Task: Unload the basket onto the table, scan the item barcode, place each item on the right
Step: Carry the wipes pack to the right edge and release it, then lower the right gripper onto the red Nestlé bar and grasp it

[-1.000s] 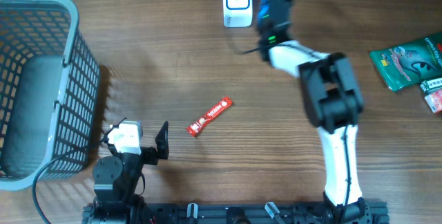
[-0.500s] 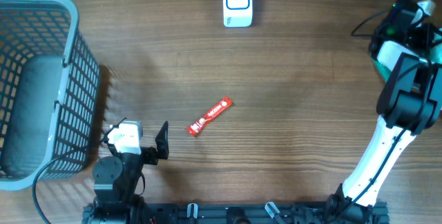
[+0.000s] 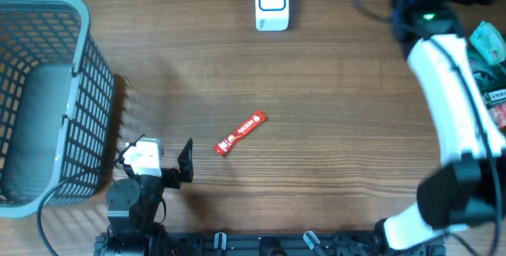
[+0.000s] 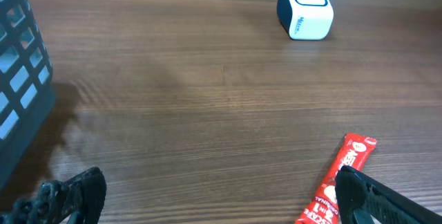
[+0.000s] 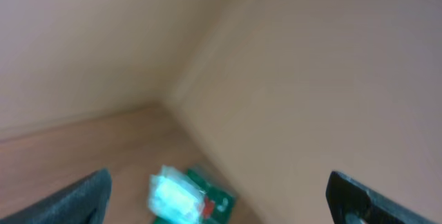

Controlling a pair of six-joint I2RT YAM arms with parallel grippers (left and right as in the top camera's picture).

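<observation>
Left claw (image 3: 164, 162): released, jaws wide, nothing between them; hangs at 7 o'clock above the table (image 3: 332, 129), near the basket (image 3: 47, 5).
Red sachet (image 3: 241, 133): flat on bare wood just right of my left claw, long axis towards 2 o'clock; nothing touches it.
Scanner (image 3: 271, 3): white, at 12 o'clock, well apart from the sachet.
Right claw (image 5: 217, 200): released, jaws wide and empty; hangs at 2 o'clock above the green packet (image 3: 490, 43).
Step in hand: I judge this the fetch stage, since no item is grasped and none is near the scanner.
Next move: I would lower the right claw onto the red sachet, close on an edge, then carry it to 12 o'clock with the barcode facing the scanner. The sachet is the next item for my right claw.
View differences: the left wrist view shows the sachet's print close up and the scanner's face. The overhead view shows the whole layout but cuts off the right claw. The right wrist view is blurred and shows mostly wall and some table, with the packet small at the bottom.
</observation>
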